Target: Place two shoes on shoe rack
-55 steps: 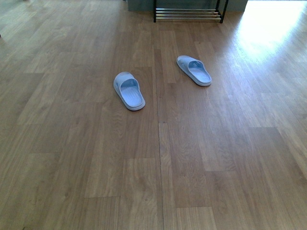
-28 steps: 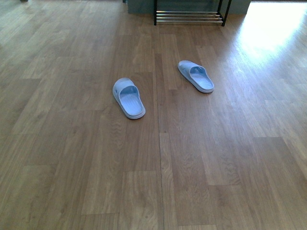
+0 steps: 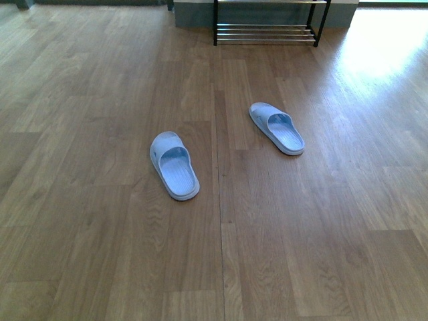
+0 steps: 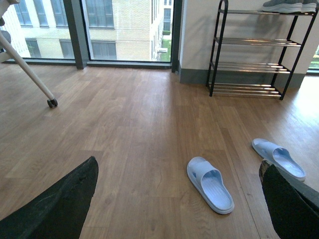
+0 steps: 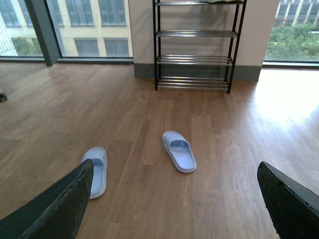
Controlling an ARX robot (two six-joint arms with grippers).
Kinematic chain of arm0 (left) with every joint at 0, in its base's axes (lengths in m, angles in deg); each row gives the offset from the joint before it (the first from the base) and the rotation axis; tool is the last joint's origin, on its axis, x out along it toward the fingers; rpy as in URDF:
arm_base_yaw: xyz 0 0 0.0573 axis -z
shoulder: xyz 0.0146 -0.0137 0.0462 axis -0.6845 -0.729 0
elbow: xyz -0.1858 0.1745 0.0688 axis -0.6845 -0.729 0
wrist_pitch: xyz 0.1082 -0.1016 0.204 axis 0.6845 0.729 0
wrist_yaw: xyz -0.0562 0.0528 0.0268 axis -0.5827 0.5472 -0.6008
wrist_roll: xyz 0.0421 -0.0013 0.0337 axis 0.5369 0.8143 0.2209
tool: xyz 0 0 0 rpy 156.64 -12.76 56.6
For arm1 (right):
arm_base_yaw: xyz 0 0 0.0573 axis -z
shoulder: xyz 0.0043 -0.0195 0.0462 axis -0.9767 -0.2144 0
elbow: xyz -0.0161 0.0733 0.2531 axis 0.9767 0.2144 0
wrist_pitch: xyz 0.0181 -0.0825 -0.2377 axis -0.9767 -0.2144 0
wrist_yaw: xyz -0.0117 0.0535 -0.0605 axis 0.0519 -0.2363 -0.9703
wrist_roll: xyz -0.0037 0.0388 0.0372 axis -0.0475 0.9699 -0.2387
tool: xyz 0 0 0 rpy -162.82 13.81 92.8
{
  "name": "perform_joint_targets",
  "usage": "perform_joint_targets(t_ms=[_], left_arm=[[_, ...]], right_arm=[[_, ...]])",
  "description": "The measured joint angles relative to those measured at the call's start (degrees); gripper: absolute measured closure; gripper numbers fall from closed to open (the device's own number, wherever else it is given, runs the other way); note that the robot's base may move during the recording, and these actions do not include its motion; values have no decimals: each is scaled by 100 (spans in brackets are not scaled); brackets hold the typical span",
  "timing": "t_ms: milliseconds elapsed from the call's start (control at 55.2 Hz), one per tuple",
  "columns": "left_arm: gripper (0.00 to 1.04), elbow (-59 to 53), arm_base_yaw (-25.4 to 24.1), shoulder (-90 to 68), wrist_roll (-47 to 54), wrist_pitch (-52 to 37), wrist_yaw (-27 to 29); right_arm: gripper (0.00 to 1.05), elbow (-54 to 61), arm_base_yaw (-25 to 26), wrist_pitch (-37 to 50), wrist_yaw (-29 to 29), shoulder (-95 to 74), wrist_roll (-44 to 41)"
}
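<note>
Facing both shoes before any pickup: judged the approach step, with neither shoe lifted yet.
The left arm's fingers (image 4: 55, 204) are spread wide and hold nothing. On the brown wood-plank floor (image 3: 100, 234) a pale blue moulded slide sandal (image 3: 174, 165) lies sole-down, its broad strap at the far end. Its matching pale blue twin (image 3: 277, 128) lies well apart from it and nearer the black metal-framed shoe rack with chrome bars (image 3: 265, 32), which stands by the far wall. The right arm's fingers (image 5: 50, 209) are likewise spread and empty. The next move probably calls for lowering one arm over a sandal and closing on its strap or side wall.
</note>
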Motion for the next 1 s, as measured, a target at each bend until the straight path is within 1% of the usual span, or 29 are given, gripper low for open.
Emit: perform_joint_targets(t_ms=[995], left_arm=[[9, 0, 0, 0, 0, 0, 0]], right_arm=[[9, 0, 0, 0, 0, 0, -2]])
